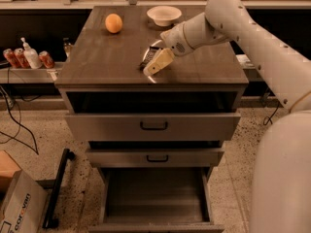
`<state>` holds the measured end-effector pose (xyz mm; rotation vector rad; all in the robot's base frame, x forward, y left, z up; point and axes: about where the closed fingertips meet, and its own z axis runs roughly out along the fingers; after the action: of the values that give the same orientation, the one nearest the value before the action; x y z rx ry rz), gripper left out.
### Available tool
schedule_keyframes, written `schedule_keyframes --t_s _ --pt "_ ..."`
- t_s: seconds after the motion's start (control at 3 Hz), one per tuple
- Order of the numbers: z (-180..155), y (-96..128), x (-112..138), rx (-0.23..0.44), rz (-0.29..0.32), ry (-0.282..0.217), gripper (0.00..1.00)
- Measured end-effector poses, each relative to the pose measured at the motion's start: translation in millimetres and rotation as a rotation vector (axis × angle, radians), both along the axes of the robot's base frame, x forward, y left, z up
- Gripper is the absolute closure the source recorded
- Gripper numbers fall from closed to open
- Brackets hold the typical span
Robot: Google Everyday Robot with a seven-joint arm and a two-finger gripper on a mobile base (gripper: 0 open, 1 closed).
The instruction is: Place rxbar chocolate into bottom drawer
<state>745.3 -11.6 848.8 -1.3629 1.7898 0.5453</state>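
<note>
The rxbar chocolate is a small black-wrapped bar lying on the grey cabinet top, near its front middle. My gripper is down on the cabinet top right at the bar, and its pale finger covers the bar's right side. The white arm reaches in from the right. The bottom drawer is pulled out at the foot of the cabinet, and its plain grey floor shows with nothing in it.
An orange fruit and a white bowl sit at the back of the cabinet top. The two black-handled drawers above stand partly out. Cans and a bottle are on a left shelf. A cardboard box lies on the floor at the left.
</note>
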Motion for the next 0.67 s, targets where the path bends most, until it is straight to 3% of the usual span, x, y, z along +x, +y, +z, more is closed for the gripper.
schedule_keyframes --t_s 0.67 --pt "-19.5 5.2 19.5 0.015 0.015 0.046 0.0"
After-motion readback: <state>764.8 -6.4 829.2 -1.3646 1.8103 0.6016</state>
